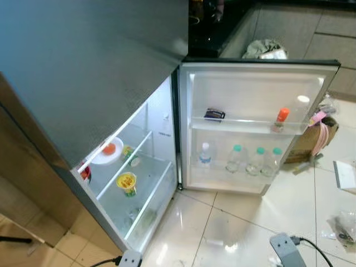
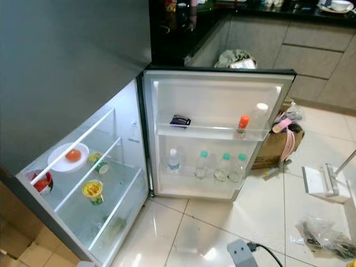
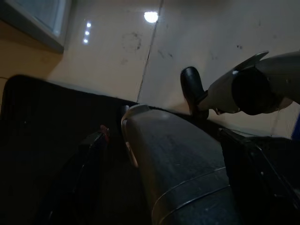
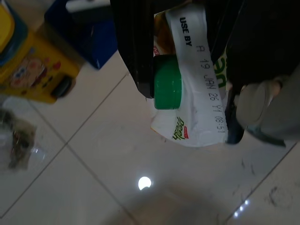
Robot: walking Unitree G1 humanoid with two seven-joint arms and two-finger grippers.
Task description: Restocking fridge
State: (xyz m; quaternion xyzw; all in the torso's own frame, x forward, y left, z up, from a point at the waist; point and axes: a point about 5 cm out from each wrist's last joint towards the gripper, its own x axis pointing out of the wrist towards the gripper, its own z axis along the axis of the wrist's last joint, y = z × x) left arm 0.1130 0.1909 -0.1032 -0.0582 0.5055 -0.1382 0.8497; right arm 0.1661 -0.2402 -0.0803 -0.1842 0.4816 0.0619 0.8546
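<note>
Right gripper [image 4: 187,70] clamps the juice carton [image 4: 197,84], cap outward; the open fridge [image 1: 139,167] lies ahead; left gripper's state unclear.

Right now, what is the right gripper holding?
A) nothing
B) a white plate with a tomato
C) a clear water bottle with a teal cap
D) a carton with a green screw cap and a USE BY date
D: in the right wrist view the right gripper clamps a white carton with a green cap and a printed USE BY date.
</note>
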